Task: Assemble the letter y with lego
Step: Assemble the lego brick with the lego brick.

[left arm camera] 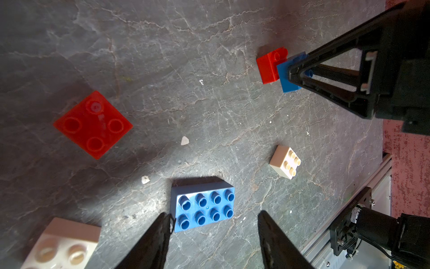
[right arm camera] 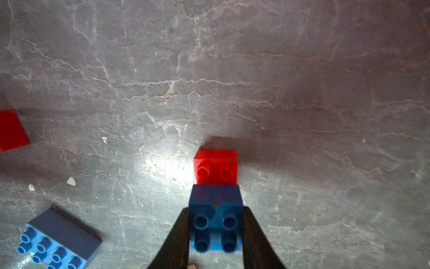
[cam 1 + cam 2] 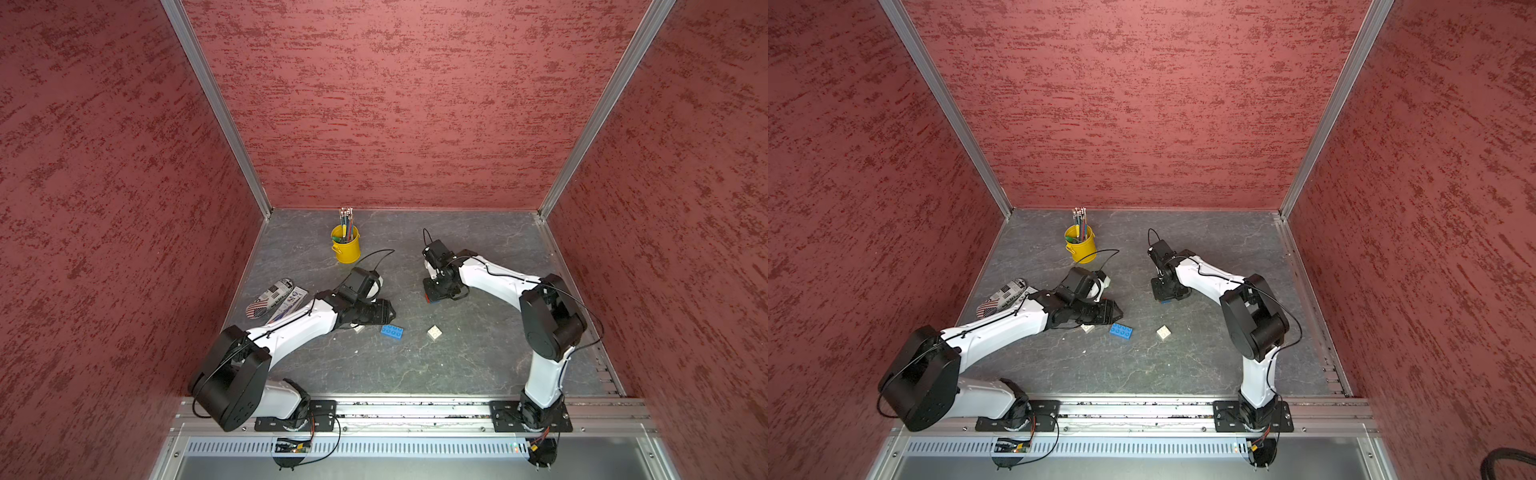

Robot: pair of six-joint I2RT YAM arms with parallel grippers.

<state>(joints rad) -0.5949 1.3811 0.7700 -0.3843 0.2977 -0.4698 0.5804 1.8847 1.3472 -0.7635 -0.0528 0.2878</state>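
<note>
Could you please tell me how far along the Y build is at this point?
Early. Done: nothing looks finished. In hand: the right pincer is shut on the small blue brick, set half over a red brick. The left pincer is open near the long blue brick, holding nothing. Left: that long brick, the second red brick and two white bricks lie loose.

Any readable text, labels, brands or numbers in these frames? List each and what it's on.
No text can be read with confidence.
Printed packets beside the left arm: dark lettering and a flag pattern, too small and blurred to read.
Long blue brick and the other bricks: no lettering can be made out on the studs.
Yellow bucket and its pencils: no legible marking.
</note>
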